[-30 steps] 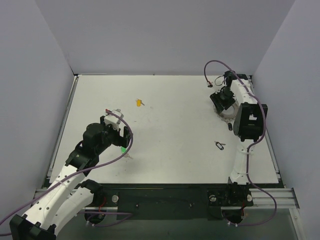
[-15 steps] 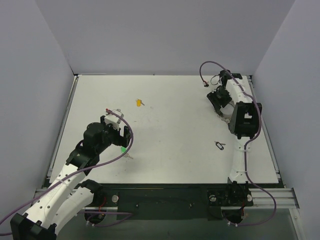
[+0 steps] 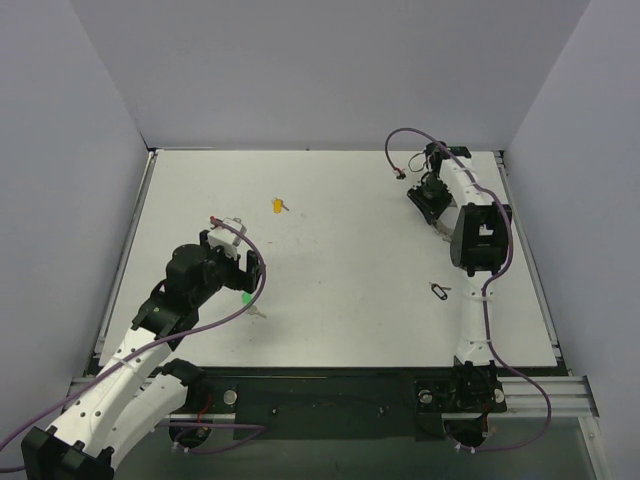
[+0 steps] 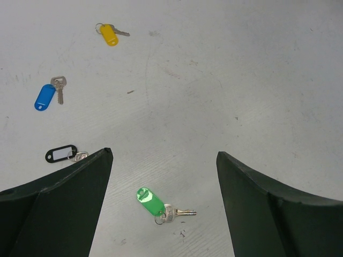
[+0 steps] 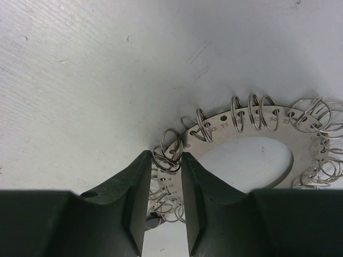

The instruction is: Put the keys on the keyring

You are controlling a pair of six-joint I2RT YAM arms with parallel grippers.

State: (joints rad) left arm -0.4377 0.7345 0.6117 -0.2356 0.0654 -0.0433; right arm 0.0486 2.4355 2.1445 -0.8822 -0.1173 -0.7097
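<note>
The keyring (image 5: 244,127) is a flat silver ring plate hung with many wire split rings. My right gripper (image 5: 163,158) is closing on its left rim, at the table's far right (image 3: 430,198). My left gripper (image 4: 163,160) is open and hovers over a green-tagged key (image 4: 153,203), which lies flat between the fingers without touching them; the key also shows in the top view (image 3: 247,298) beside that gripper (image 3: 243,268). A yellow-tagged key (image 4: 109,34) (image 3: 277,206) lies farther off. A blue-tagged key (image 4: 44,97) lies to the left.
A black-tagged key (image 4: 61,154) lies next to my left finger. Another black-tagged key (image 3: 439,290) lies on the right of the white table (image 3: 340,260). Grey walls close in the table on three sides. A purple cable (image 3: 400,140) loops above the right wrist.
My right arm has shifted slightly left and down, its gripper now closing on the keyring. The left arm and the keys have not moved.
</note>
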